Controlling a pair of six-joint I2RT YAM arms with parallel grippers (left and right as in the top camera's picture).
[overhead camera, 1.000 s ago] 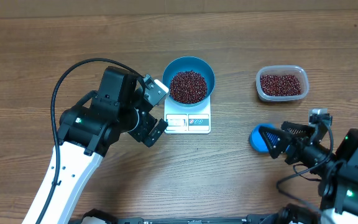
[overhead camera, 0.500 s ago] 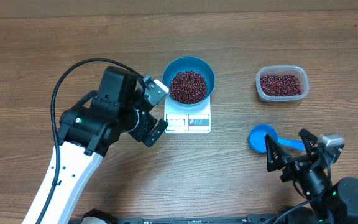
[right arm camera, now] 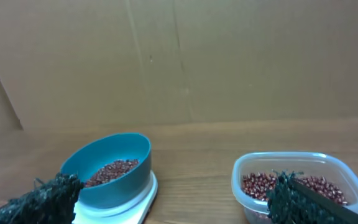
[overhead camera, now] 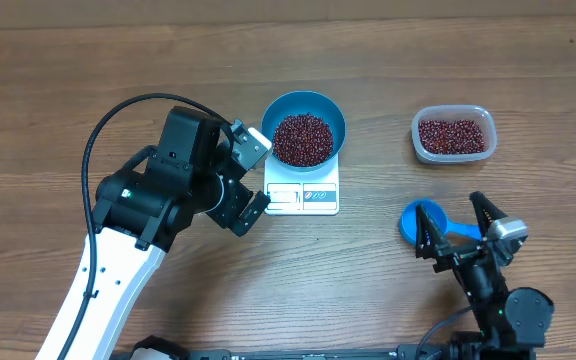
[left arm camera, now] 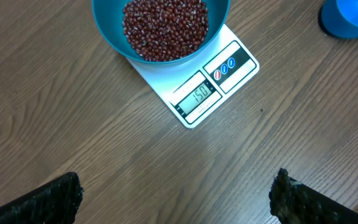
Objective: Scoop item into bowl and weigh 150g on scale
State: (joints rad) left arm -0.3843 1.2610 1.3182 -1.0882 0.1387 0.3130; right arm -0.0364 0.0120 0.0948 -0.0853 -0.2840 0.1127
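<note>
The blue bowl (overhead camera: pixel 336 112) stands on the white scale (overhead camera: pixel 302 196) and holds a heap of red-brown beans (overhead camera: pixel 302 138). In the left wrist view the scale (left arm camera: pixel 229 62) shows 150 on its display, with the bowl (left arm camera: pixel 110 37) and its beans (left arm camera: pixel 165 28) above it. My left gripper (overhead camera: pixel 258 178) hangs open just left of the scale, nothing between its fingers (left arm camera: pixel 55 199). My right gripper (overhead camera: pixel 447 206) is open and empty at the front right, over the blue scoop (overhead camera: pixel 418 222), which lies on the table. It faces the cardboard wall.
A clear tub (overhead camera: pixel 418 140) with more beans sits at the back right, also seen in the right wrist view (right arm camera: pixel 241 177). The scoop (left arm camera: pixel 348 15) shows at the left wrist view's top right corner. A cardboard wall stands behind the table.
My right arm has turned its hand at the front right, its open gripper now tipped level behind the scoop. The left arm, bowl and scale have not moved.
</note>
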